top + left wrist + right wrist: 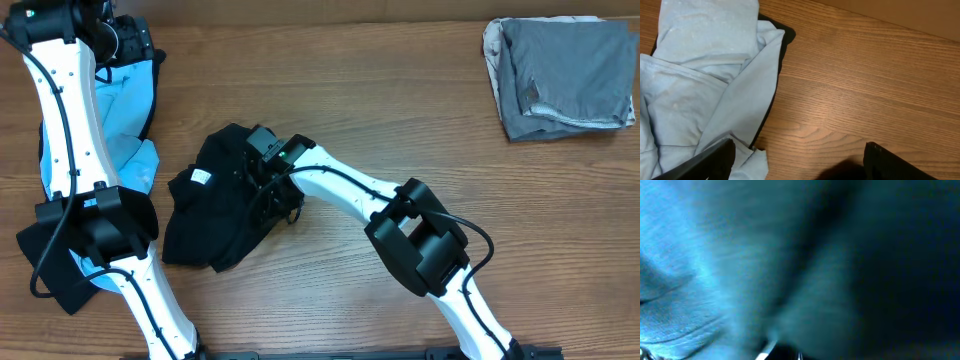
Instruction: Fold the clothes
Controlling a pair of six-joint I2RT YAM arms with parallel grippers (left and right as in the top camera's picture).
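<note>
**Position.** The black T-shirt point(215, 215) lay crumpled on the bench point(380, 90) at about 8 o'clock from centre in the overhead view, with its white neck label point(200, 177) facing up.

**Right end effector** point(258, 168). It was buried in the shirt's 2 o'clock edge with jaws together, judged to be pinched on a fold. The right wrist view showed only cloth against the lens, so the bite could not be confirmed.

**Left end effector** point(797, 162). It hovered with jaws apart over bare bench at 10 o'clock, just beside the light blue garment point(700, 75), holding nothing.

**Other items.** A folded grey garment point(565, 75) sat at 2 o'clock, well apart.

**Risks noted:**
- The pinch may have taken several layers, so a lift would raise a bundle rather than one hem.
- A shallow bite could slip under the shirt's weight.
- Dragging toward 9 o'clock could foul the light blue garment.
- The blinded wrist camera offered no check on any of this
</note>
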